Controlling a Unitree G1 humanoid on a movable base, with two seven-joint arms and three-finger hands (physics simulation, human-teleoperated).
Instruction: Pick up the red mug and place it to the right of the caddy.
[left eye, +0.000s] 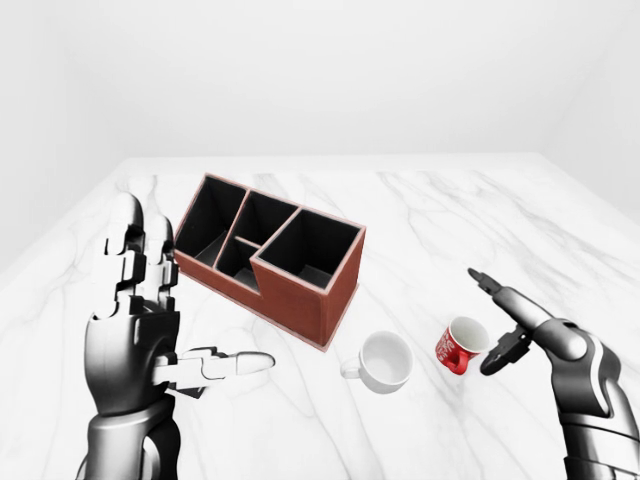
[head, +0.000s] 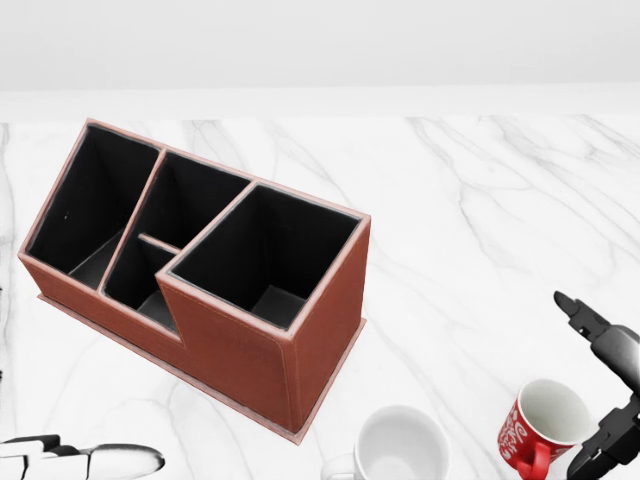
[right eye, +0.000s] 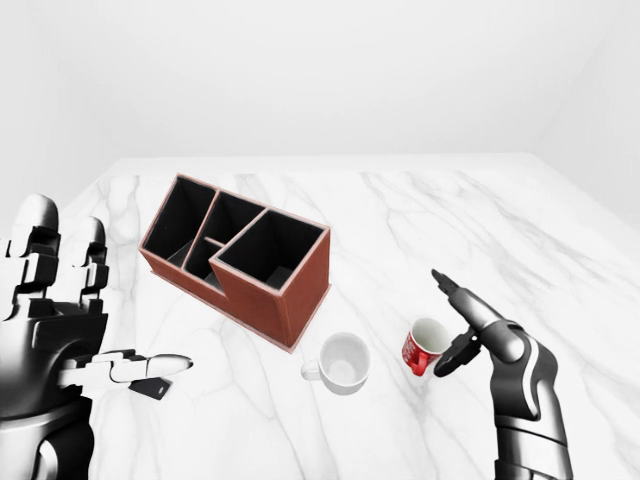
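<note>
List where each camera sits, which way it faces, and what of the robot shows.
Head view: on the head, tilted down at the caddy; only hand tips at the bottom corners.
Left-eye view: on the head, facing across the table; open left hand, open right hand beside the red mug.
Right-eye view: nearly the same, shifted sideways.
All share the white mug.
</note>
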